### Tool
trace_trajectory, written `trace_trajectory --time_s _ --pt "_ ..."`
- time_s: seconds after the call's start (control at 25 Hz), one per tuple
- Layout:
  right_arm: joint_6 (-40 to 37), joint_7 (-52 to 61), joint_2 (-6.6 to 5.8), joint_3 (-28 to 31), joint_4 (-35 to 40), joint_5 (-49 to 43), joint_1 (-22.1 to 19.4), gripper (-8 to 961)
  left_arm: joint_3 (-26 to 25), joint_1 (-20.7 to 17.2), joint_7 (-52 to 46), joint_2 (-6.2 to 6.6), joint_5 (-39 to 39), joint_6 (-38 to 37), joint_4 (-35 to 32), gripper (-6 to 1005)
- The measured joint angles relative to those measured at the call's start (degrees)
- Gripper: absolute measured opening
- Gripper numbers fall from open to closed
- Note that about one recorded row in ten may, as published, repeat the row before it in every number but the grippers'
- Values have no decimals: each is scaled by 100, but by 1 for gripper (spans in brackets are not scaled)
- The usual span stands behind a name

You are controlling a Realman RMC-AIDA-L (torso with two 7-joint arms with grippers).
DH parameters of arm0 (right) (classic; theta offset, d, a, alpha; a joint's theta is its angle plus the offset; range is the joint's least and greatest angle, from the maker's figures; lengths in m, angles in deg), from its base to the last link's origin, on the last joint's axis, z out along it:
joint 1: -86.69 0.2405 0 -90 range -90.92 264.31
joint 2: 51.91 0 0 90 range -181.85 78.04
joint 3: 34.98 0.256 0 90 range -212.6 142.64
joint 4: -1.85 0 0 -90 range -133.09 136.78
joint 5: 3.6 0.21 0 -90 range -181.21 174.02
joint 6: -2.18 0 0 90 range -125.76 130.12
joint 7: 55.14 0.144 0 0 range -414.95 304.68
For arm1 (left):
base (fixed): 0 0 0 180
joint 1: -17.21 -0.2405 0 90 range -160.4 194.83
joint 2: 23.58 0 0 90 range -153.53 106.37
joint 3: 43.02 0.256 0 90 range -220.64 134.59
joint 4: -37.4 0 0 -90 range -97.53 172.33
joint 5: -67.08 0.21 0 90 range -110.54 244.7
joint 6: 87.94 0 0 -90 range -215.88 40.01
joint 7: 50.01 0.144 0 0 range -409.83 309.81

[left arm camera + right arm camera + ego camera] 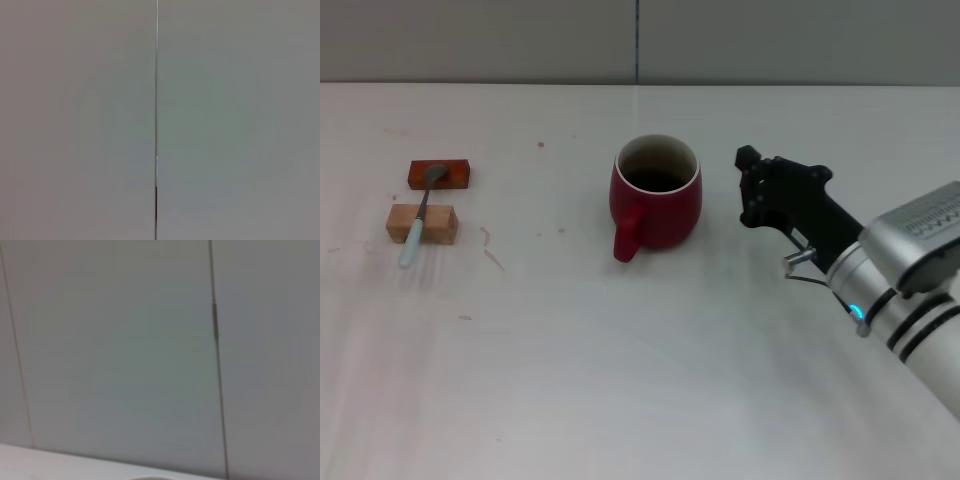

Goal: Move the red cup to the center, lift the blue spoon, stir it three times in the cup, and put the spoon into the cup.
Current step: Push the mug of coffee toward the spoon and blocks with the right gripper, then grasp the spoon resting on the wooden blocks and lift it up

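Note:
The red cup [657, 195] stands upright near the middle of the table, its handle turned toward the front left and its inside dark. A sliver of its pale rim [150, 478] shows in the right wrist view. The blue spoon [420, 215] lies at the far left across two small blocks, its bowl on the orange-red block [439, 174] and its handle over the tan block [421, 224]. My right gripper [749, 188] is just right of the cup, apart from it, nearly shut. My left gripper is out of view; its wrist view shows only wall.
The white table [640, 380] runs back to a grey panelled wall [520, 40]. My right arm [910, 270] reaches in from the front right.

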Motion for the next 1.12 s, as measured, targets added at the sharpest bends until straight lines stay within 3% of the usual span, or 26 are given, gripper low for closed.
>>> trace_trajectory --time_s 0.04,0.08,0.12,0.16,0.24,0.32,0.44,0.6,0.72,0.96,1.12 --pt "-492 -10 -14 79 104 9 -279 94 24 -24 -25 0 0 -4 9 835" --pt "-492 -10 -14 79 104 9 -279 95 24 -24 -25 0 0 -4 9 835" --pt "-999 -10 -21 240 234 12 -620 96 38 -30 -57 0 5 -11 10 835" --pt "-999 -10 -21 240 234 12 -620 97 62 -40 -128 0 0 -17 4 835" --pt "-1842 -2 -23 586 448 15 -1220 98 233 -77 -318 1 21 -34 -16 835" --pt "-2076 0 -23 717 496 17 -1379 100 315 -107 -337 0 28 -38 -6 835" --pt "-2981 17 -19 1422 610 34 -2078 103 669 -234 -342 1 41 -86 63 835" --pt "-3416 257 -29 2046 679 57 -2542 106 979 -307 -334 16 45 -111 69 835" --pt "-3583 492 -42 2238 824 57 -2658 109 1392 -443 -302 25 47 -216 70 835" --pt "-3749 1093 -34 2353 1199 57 -2692 278 1868 -565 -288 21 44 -236 41 835" --pt "-3766 1119 -25 2328 1222 30 -2661 443 2242 -631 -278 19 48 -211 21 835"
